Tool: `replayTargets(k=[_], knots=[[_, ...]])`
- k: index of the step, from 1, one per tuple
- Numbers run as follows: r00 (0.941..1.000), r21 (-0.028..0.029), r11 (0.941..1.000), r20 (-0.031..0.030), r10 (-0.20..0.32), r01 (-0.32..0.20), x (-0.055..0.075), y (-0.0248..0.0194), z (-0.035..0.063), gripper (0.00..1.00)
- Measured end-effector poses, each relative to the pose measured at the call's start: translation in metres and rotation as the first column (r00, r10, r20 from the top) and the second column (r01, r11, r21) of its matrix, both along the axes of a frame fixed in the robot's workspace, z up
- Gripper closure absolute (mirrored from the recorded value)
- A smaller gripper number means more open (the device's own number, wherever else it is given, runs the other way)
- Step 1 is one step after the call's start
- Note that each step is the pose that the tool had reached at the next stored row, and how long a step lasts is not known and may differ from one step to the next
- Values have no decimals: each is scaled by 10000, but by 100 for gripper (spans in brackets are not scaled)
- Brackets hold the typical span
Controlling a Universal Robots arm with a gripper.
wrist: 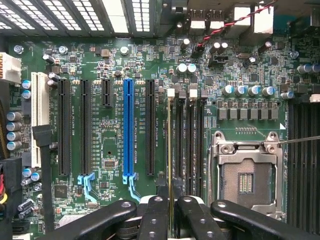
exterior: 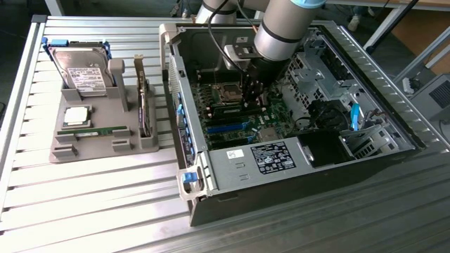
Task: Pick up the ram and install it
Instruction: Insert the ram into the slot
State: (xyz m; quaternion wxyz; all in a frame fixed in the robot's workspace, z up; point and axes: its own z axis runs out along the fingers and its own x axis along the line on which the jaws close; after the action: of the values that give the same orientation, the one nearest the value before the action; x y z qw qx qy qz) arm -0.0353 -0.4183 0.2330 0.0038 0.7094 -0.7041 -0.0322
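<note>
My gripper (exterior: 252, 92) reaches down inside the open computer case (exterior: 232, 168), just above the motherboard (exterior: 271, 113). In the wrist view the gripper (wrist: 173, 205) is shut on the ram (wrist: 169, 160). The ram is seen edge-on as a thin line running between the two black fingers (wrist: 155, 215). It stands upright along the outermost memory slot, the one nearest the black expansion slot (wrist: 150, 130), and the other memory slots (wrist: 192, 145) lie beside it. I cannot tell whether its lower edge touches the slot.
The CPU socket (wrist: 245, 175) lies beside the memory slots, and a blue expansion slot (wrist: 128, 130) on their other side. At the exterior view's left a grey holder (exterior: 63, 153) carries a hard drive (exterior: 83, 71), a processor (exterior: 76, 117), another green stick (exterior: 95, 132) and an upright card (exterior: 144, 108).
</note>
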Motion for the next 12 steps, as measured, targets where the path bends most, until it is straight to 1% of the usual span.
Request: replayTargets(k=[8,10,12], knots=[[10000,1,10000,0,0,0,14,0,-7,87],[10000,2,10000,1,-6,6,14,12,-9,87],[10000,1,10000,0,-6,6,14,13,-8,87]])
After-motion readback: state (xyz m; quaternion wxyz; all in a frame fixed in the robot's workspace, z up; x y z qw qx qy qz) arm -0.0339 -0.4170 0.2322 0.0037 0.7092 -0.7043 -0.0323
